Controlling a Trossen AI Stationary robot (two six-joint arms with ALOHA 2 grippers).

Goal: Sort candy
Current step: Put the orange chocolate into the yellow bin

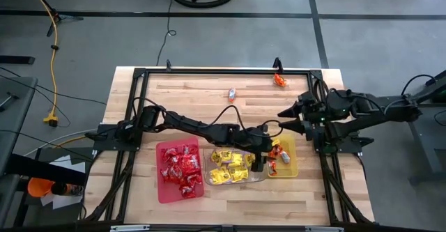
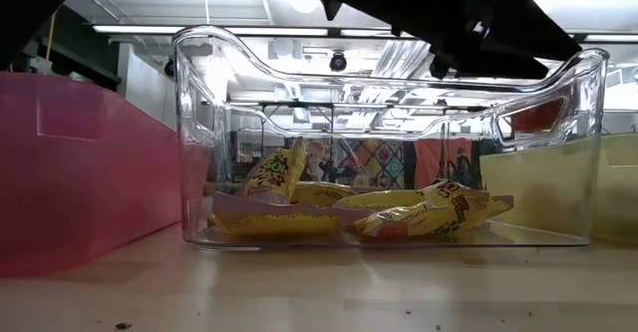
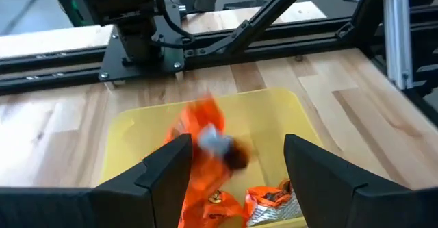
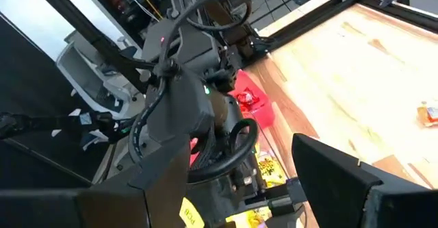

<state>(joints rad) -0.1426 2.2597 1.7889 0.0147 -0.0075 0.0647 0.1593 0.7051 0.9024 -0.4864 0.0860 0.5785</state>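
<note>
**Arm:** Candy is mostly sorted. Red packets (image 1: 180,168) are in the red tray (image 1: 163,190), yellow packets (image 1: 231,168) in the clear tray (image 1: 259,177), orange ones (image 1: 277,153) in the yellow tray (image 1: 291,168). Two strays are on the table (image 1: 195,93) near the far edge: an orange packet (image 1: 280,80) and a pale one (image 1: 231,93).

**Op:** Where are your grippers?

**Arm:** Left gripper (image 3: 236,170) is over the yellow tray with its fingers spread. An orange packet (image 3: 205,135) shows between them, blurred. My read is it's dropping free, not held. Right gripper (image 1: 288,120) is moving just beyond the yellow tray at the right side, fingers apart, holding nothing.

**Op:** Risks?

**Arm:** Three.
- The packet could catch the tray wall or bounce off the pile already in there, then land on the table or in the clear tray next door. The trays sit close together.
- My left arm lies low across the clear tray. Pulling back without lifting first could clip a rim and shove the trays.
- The right gripper is moving near my left wrist. A reach for the far strays from either side may cross paths.

**Op:** The pale stray?

**Arm:** Can't tell its colour class from here.
</note>
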